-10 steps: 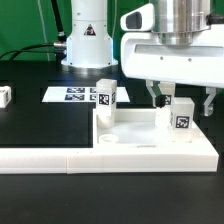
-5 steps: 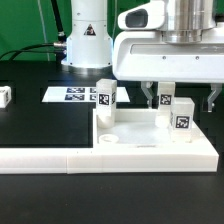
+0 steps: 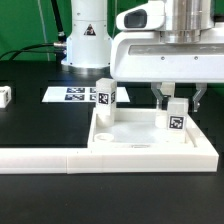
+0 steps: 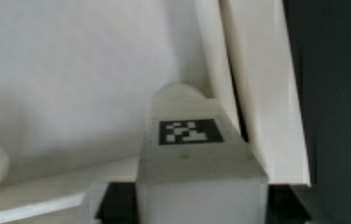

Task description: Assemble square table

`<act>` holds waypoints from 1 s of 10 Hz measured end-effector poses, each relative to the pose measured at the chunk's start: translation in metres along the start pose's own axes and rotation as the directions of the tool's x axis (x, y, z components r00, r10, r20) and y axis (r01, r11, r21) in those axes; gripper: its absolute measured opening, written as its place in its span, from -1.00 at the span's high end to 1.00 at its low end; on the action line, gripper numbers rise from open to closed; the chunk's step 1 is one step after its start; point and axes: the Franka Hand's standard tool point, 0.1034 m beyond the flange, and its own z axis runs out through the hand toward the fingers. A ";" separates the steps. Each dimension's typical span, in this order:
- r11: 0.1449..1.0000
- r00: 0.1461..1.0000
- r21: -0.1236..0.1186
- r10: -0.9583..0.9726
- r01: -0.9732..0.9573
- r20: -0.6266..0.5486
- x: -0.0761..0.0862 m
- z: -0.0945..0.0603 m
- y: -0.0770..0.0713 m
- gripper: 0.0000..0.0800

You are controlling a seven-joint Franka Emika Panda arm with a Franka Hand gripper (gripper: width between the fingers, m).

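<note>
End effector (image 3: 178, 100) seemingly astride blocky white tagged leg (image 3: 177, 115) on smooth tabletop (image 3: 150, 150).

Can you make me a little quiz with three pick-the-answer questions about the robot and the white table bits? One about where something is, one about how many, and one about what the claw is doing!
1. Where is the flat marker board with its tags?
A. On the black table, on the exterior view's left of the tabletop
B. Inside the tabletop
C. In the gripper

2. How many legs stand upright on the tabletop?
A. One
B. Three
C. Four

3. What is the gripper doing?
A. Hanging far above everything
B. Closing its fingers around a leg
C. Holding the marker board

Answers:
1 A: it lies flat on the table beside the tray-like tabletop.
2 B: the leg by the corner, the leg between the fingers and another close to it.
3 B: a finger sits on each side of that leg.
</note>
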 end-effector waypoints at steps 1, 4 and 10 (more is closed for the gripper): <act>1.000 1.000 0.000 0.006 -0.006 0.000 0.000 0.000 0.000 0.27; 0.994 0.993 -0.004 0.114 -0.114 -0.016 0.003 0.000 0.005 0.27; 0.997 0.997 0.010 -0.075 0.075 0.022 0.000 -0.036 0.015 -0.32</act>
